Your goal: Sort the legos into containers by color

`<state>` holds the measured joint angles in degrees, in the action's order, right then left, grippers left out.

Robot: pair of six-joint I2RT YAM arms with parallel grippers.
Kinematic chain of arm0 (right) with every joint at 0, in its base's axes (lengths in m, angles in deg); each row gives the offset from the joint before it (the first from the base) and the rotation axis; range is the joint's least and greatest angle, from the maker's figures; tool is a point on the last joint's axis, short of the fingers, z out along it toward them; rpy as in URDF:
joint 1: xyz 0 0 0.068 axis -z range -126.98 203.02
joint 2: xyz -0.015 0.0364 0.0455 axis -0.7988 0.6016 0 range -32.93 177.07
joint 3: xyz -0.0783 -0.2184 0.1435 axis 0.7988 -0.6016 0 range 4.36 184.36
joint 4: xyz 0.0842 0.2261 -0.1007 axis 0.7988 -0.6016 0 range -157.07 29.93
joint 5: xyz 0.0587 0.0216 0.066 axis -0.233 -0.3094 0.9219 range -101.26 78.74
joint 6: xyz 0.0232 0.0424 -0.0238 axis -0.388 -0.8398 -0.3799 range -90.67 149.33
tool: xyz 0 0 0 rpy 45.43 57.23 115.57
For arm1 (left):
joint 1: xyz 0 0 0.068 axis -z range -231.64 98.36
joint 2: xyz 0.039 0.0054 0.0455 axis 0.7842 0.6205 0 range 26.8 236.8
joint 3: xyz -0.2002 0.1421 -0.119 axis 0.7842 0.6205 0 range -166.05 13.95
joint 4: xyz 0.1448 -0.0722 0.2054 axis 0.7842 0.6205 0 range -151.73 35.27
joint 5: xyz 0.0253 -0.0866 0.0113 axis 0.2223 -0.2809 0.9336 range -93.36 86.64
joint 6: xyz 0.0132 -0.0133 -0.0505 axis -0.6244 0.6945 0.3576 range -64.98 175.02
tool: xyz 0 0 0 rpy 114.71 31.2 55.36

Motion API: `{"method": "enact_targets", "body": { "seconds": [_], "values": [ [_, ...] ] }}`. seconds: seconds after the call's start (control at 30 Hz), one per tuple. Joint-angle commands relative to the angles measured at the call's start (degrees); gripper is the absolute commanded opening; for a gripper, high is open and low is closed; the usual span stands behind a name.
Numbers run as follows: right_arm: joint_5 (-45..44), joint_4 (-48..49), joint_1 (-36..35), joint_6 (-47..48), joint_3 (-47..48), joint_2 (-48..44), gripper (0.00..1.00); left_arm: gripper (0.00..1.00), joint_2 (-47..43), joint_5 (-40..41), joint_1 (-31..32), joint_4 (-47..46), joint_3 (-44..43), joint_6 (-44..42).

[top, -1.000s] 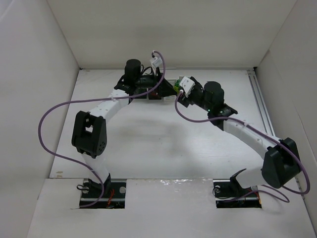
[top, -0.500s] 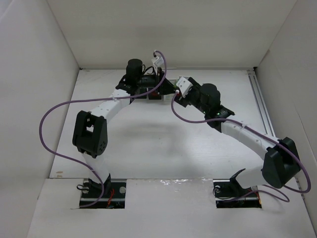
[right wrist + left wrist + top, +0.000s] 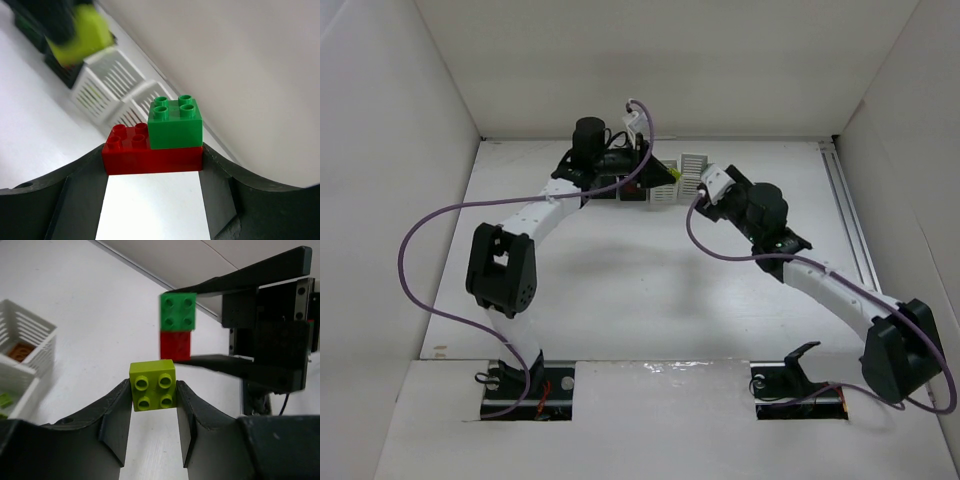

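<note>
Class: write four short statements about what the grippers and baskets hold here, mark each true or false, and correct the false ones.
1. The left gripper holds a yellow-green brick. True.
2. The right gripper holds one orange brick. False: it grips a red brick with a green brick stacked on it.
3. A white basket holds an orange-brown brick. True.
4. The green brick lies under the red brick. False: it sits on top.

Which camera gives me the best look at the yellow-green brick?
Left wrist: the yellow-green brick sits sharp and centred between the jaws, studs facing the camera. Right wrist shows it only as a blur; top external, a speck.
</note>
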<state>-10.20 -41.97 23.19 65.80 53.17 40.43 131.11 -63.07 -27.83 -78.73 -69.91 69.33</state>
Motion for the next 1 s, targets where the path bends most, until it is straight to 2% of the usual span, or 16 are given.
{"method": "enact_targets", "body": {
  "seconds": [0.0, 0.13, 0.2, 0.37, 0.43, 0.57, 0.83, 0.93, 0.97],
  "values": [
    [-0.53, 1.32, 3.97, 0.62, -1.0, -3.23, 0.0, 0.2, -1.92, 1.96, -4.12, -2.87, -3.33, 0.81],
    [-0.01, 0.26, 7.41, 0.62, -2.41, -3.75, 0.0, 0.2, -0.51, 7.04, -4.65, 0.46, -7.19, -2.16],
    [0.61, -0.26, 7.94, -1.04, -2.41, -3.75, 0.0, 0.2, 1.77, 12.82, -4.13, 4.05, -8.6, -3.84],
    [7.45, -4.3, 11.71, -6.4, 2.32, -3.14, 0.0, 0.24, 6.86, 23.91, -2.11, 12.76, -16.58, -10.6],
    [10.53, -6.23, 12.86, -9.21, 3.73, -2.62, 0.0, 0.25, 8.71, 29.0, -1.31, 14.18, -17.31, -12.11],
    [14.14, -8.35, 13.39, -10.45, 6.72, -2.0, 0.0, 0.27, 12.14, 31.92, -0.79, 15.41, -20.55, -13.59],
    [14.15, -9.58, 13.39, -10.98, 9.54, -0.33, 0.0, 0.27, 16.71, 34.92, 0.36, 19.02, -25.66, -15.27],
    [14.15, -9.58, 13.39, -10.98, 10.15, 0.29, 0.0, 0.33, 17.94, 34.92, 0.88, 20.16, -25.66, -15.27],
    [14.15, -9.58, 13.39, -10.98, 10.16, 0.9, 0.0, 0.39, 17.94, 34.92, 1.41, 20.16, -25.66, -15.88]
  ]
}}
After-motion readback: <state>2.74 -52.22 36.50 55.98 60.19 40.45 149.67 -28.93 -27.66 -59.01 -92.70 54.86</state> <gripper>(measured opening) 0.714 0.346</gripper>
